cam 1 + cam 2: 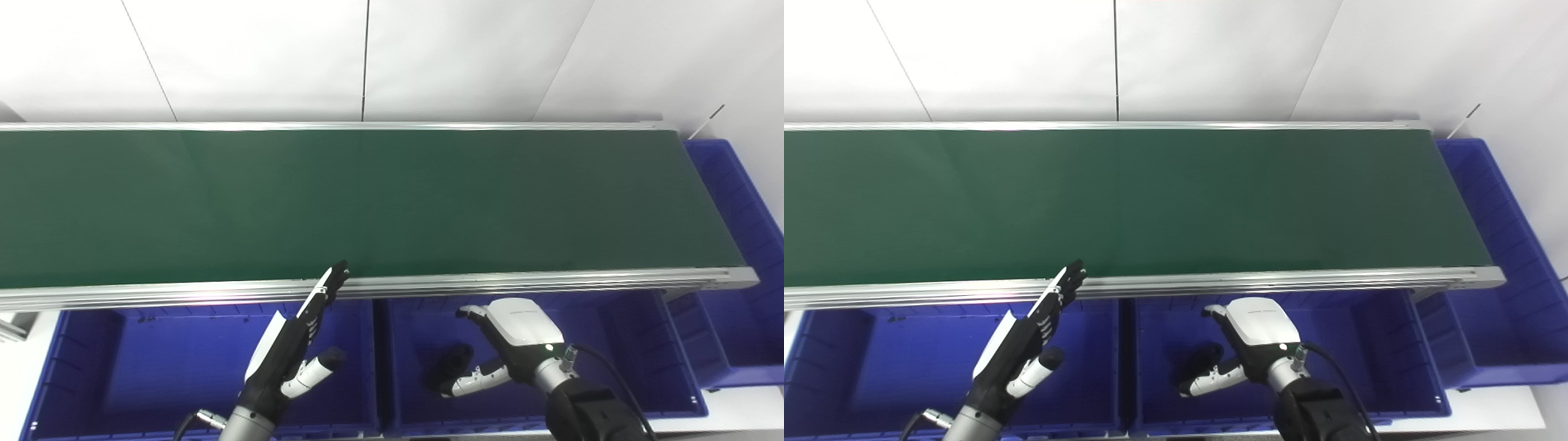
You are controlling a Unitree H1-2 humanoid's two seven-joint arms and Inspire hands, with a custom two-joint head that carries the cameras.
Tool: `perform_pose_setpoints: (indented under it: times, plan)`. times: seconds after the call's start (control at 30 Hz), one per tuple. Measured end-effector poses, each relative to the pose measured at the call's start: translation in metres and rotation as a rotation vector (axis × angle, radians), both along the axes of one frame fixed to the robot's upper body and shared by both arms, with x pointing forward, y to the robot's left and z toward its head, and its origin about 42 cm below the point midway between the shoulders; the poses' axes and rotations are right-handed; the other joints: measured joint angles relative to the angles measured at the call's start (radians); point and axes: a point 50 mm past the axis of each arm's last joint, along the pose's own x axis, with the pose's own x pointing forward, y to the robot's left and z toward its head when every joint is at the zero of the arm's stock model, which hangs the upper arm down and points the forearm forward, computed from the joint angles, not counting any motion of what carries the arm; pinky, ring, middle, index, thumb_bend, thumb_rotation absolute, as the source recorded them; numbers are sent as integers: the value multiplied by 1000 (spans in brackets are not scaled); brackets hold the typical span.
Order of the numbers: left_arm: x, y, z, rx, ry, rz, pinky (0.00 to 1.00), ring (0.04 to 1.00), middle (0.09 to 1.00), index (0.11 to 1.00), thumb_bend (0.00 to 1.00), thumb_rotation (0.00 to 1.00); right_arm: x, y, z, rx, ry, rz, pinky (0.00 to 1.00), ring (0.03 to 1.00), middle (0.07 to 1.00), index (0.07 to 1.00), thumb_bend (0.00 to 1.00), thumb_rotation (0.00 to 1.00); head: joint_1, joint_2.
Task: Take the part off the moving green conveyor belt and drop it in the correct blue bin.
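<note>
The green conveyor belt (pixel 367 202) runs left to right, and no part shows on it. My left hand (pixel 294 343) is open over the left blue bin (pixel 153 367), fingers stretched up to the belt's near rail. My right hand (pixel 511 340) is open over the middle blue bin (pixel 625 355), fingers a little curled and thumb out, holding nothing. A dark shape (pixel 451 362) lies in the middle bin just left of the right hand; I cannot tell if it is a part or a shadow.
A silver rail (pixel 551 282) edges the belt's near side, between the belt and the bins. A third blue bin (pixel 741 208) stands past the belt's right end. A white wall rises behind the belt.
</note>
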Motion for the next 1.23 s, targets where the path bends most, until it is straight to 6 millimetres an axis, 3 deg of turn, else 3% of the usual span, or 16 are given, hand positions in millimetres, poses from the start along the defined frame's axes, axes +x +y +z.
perform_pose_setpoints:
  times: [0.07,0.23,0.3,0.4,0.5,0.57,0.63,0.77,0.9,1.23]
  plan:
    - [0,-1,-1,5,0,-3,973,983,965,978,764,908,-5,3,11,68,-21,-7,375,511,704,806,993,650,5,-9]
    - [-1,-1,-6,26,7,-6,993,992,965,973,757,912,-28,41,79,354,-201,-9,331,460,656,753,912,615,15,-28]
    - [-1,-1,-9,28,9,-9,999,995,967,972,753,917,-34,58,89,527,-236,-59,352,463,637,718,860,606,20,-34]
    - [-2,-1,-12,34,5,-12,1000,999,971,972,748,930,-43,78,74,816,-227,-206,456,557,703,771,761,639,38,-60]
    - [-3,-1,-21,55,25,-16,997,997,970,973,734,914,-46,82,41,995,-212,-314,597,663,757,812,707,690,55,-92]
    - [-5,0,-26,62,43,-16,976,983,963,971,737,912,-45,76,17,1050,-217,-384,650,705,769,819,699,719,67,-106]
    - [-6,1,-27,65,47,-13,944,965,958,965,751,915,-46,68,-4,1069,-235,-439,720,791,857,828,670,745,89,-130]
    - [-10,2,-31,71,56,-13,930,957,955,963,743,904,-52,60,-32,1069,-268,-448,771,846,898,840,672,779,94,-146]
    - [-15,1,-33,73,20,-28,920,955,952,958,727,894,-57,60,-40,1078,-329,-380,805,876,918,847,683,819,101,-179]
    - [-17,-2,-34,71,-11,-39,903,948,944,954,743,892,-59,64,-44,1081,-331,-343,840,897,931,866,709,880,104,-192]
